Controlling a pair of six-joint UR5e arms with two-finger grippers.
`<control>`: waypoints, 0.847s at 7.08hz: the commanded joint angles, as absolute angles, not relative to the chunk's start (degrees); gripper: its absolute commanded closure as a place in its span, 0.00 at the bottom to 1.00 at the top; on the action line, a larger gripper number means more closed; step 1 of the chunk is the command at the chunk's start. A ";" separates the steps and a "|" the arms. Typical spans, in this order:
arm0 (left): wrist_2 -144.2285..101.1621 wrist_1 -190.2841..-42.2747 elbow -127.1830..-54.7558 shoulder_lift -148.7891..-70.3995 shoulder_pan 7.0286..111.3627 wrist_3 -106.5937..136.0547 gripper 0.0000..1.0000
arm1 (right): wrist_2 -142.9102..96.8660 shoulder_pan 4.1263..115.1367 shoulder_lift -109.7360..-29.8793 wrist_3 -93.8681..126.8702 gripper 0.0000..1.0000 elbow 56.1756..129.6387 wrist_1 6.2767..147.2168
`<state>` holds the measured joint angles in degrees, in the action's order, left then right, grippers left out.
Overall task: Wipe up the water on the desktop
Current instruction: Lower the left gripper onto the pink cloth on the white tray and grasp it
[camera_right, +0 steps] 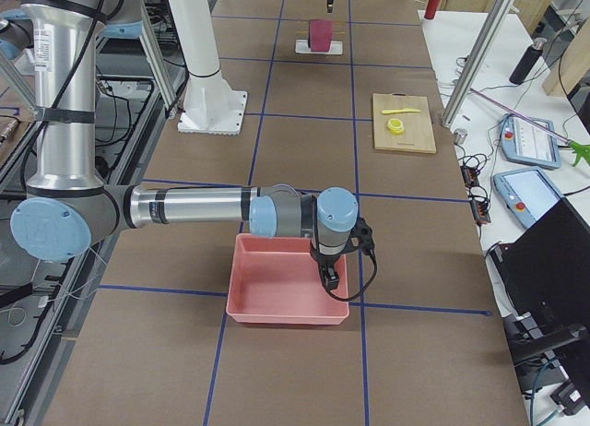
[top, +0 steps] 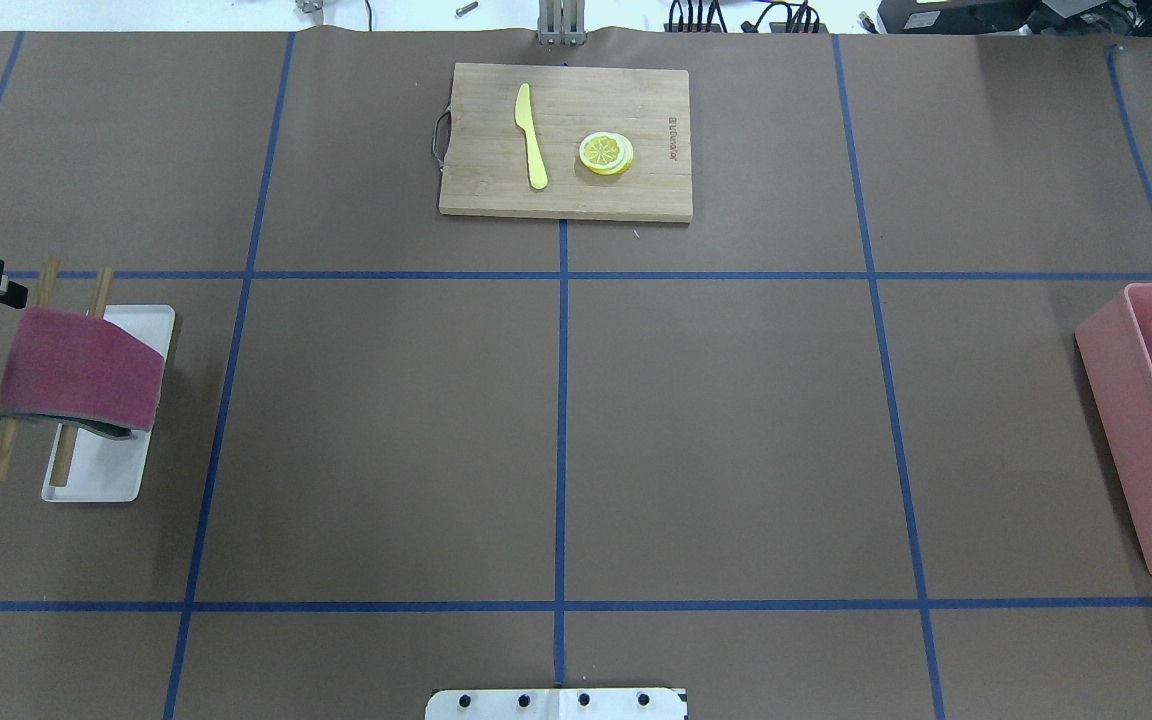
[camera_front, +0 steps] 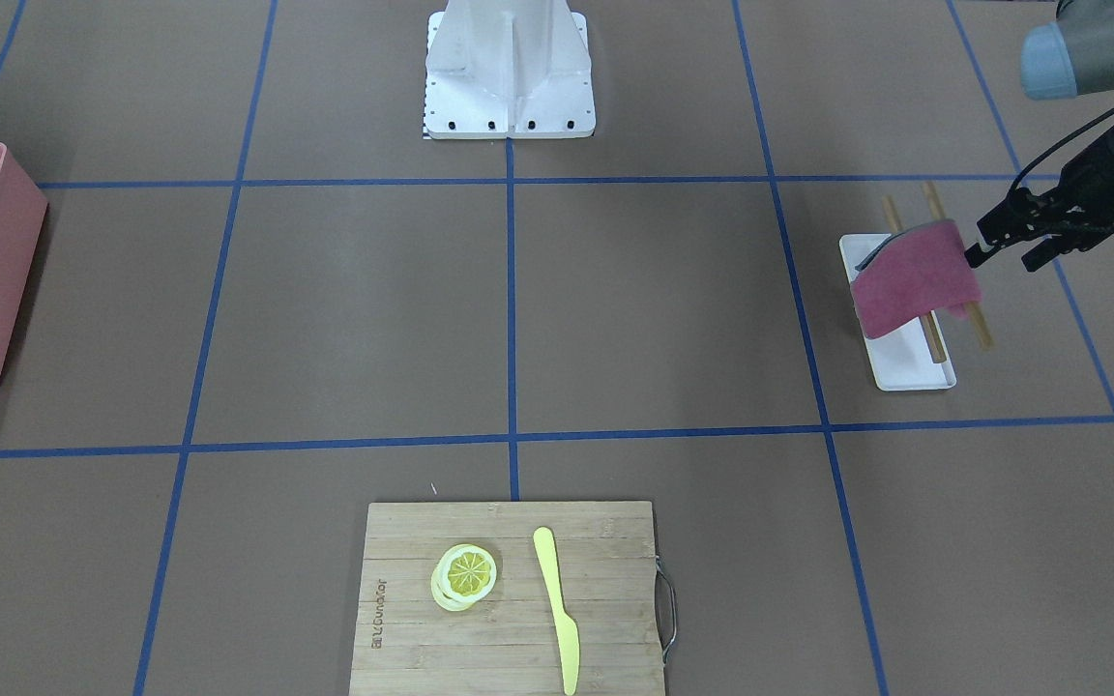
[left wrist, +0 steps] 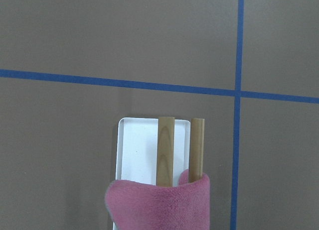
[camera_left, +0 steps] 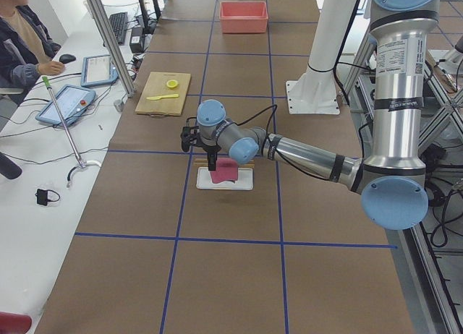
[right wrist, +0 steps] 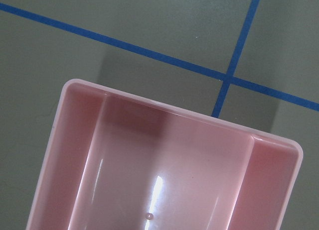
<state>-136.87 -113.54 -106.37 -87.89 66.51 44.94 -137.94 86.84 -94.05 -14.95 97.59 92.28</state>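
Observation:
The brown desktop (top: 716, 420) with blue tape lines shows no water that I can make out. A dark pink cloth (camera_front: 915, 280) hangs over two wooden sticks (left wrist: 165, 150) lying across a small white tray (camera_front: 910, 372). It also shows in the overhead view (top: 76, 370) and at the bottom of the left wrist view (left wrist: 159, 207). My left gripper (camera_front: 1002, 259) hovers at the cloth's upper corner, fingers apart and empty. My right gripper (camera_right: 327, 280) hangs over a pink bin (camera_right: 286, 292); I cannot tell if it is open or shut.
A bamboo cutting board (top: 566, 140) with a yellow knife (top: 531, 135) and lemon slices (top: 606, 153) lies at the far edge. The pink bin (top: 1151, 430) stands at the right end. The robot's white base (camera_front: 509, 77) stands at mid table.

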 commanded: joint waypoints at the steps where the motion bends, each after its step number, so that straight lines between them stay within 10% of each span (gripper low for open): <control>1: -134.92 -113.82 -106.00 -87.98 64.78 44.74 0.04 | -137.99 86.75 -93.96 -14.94 0.00 97.56 92.29; 4: -131.48 -113.82 -104.42 -87.71 62.40 44.74 0.03 | -138.25 86.75 -94.04 -14.85 0.00 97.56 92.37; 6: -131.48 -113.82 -104.33 -87.80 61.96 44.82 0.28 | -138.25 86.75 -94.22 -14.85 0.00 97.38 92.29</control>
